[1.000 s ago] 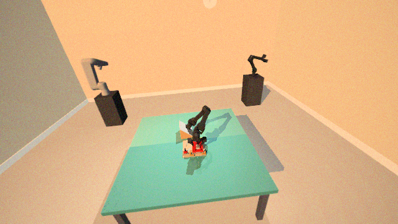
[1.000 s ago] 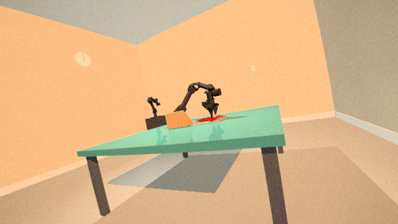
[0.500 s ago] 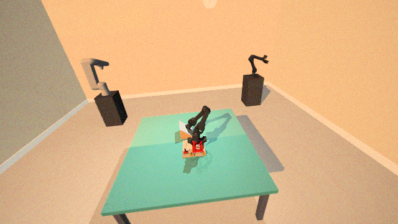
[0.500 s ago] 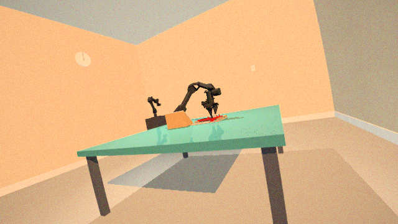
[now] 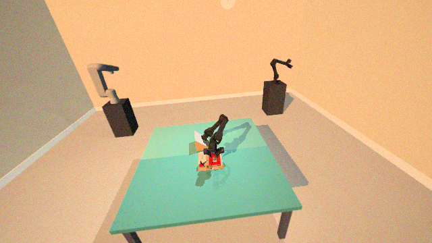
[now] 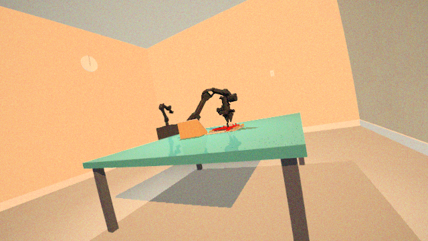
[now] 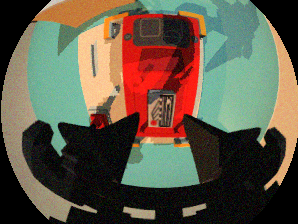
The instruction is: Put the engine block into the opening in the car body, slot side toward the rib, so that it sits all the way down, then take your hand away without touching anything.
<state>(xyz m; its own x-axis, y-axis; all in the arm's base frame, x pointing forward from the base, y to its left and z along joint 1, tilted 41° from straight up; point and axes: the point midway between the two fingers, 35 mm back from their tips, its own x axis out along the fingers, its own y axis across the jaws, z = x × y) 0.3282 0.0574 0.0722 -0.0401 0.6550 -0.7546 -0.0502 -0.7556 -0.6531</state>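
Gripper [image 7: 160,137] fingers are standing partly apart at the bottom centre of the wrist view, with nothing clamped between them; the dark left fingertip [image 7: 131,123] and its right counterpart are flanking the near end of the red car body [image 7: 161,72] from above. Left of the body, a tan board [image 7: 100,63] is lying on the teal table [image 7: 40,63], and a small red part [image 7: 100,120] is resting near the board's lower edge, just beside the left finger. In the centre of the frame, the grey engine block [image 7: 161,107] is sitting inside the opening of the car body, in its lower half, with red surface surrounding it on all sides; whether it is fully seated cannot be determined. In the exterior view, the arm [image 6: 214,100] is arching over the table and pointing the gripper straight down above the car body.
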